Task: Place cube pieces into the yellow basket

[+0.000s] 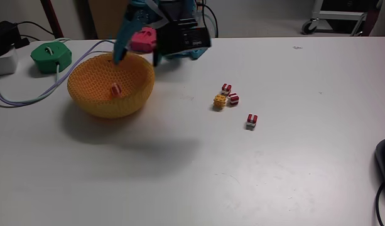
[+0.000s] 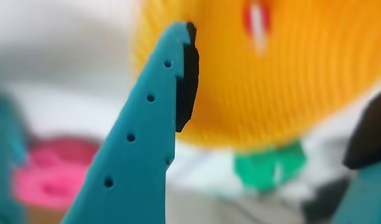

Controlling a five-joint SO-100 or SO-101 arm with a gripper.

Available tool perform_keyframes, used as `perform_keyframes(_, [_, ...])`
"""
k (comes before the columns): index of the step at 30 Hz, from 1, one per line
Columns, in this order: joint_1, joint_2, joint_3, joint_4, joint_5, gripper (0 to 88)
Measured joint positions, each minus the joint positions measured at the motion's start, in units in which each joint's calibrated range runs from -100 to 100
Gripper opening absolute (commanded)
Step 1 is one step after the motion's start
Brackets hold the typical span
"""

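Yellow-orange textured plastic forms the large round basket (image 1: 110, 88) at the left of the white table (image 1: 242, 182) in the fixed view, sitting upright with its mouth facing up. One red-and-white striped cube (image 1: 115, 90) lies inside on its floor. To the right of the basket, well apart from it, three tiny cubes cluster: a striped cube (image 1: 226, 88) at the back, a second striped cube (image 1: 233, 98) just in front, and a yellow-orange cube (image 1: 220, 101) touching or nearly touching both. A fourth loose striped cube (image 1: 251, 120) lies further right and nearer the camera; none has a clear long axis. The teal two-finger gripper (image 1: 121, 55) hangs over the basket's far rim, tips pointing down; whether its jaws are parted I cannot tell. A green round plastic device (image 1: 51, 56) with a pale cable sits behind the basket at left, a pink one (image 1: 142, 40) behind the arm.

Wrist view, blurred: a teal perforated finger (image 2: 140, 143) with a black pad rises diagonally before the basket (image 2: 265, 87), where the striped cube (image 2: 257, 23) shows. The jaws stand apart, holding nothing. Green device (image 2: 268, 171) and pink device (image 2: 50, 177) appear as smears below
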Motion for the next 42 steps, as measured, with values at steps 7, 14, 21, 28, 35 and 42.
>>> perform_keyframes(7, [-32.50,9.54,6.70,-18.75,-17.39,37.8])
perform_keyframes(14, [-37.81,11.31,14.48,-29.73,-23.98,36.2])
perform_keyframes(21, [-37.52,14.56,19.01,-38.60,-25.59,34.2])
perform_keyframes(28, [-37.33,18.89,20.79,-44.59,-26.37,28.4])
perform_keyframes(35, [-36.17,19.48,24.33,-48.47,-26.91,0.0])
perform_keyframes(42, [-27.76,15.54,18.92,-38.94,-18.22,0.0])
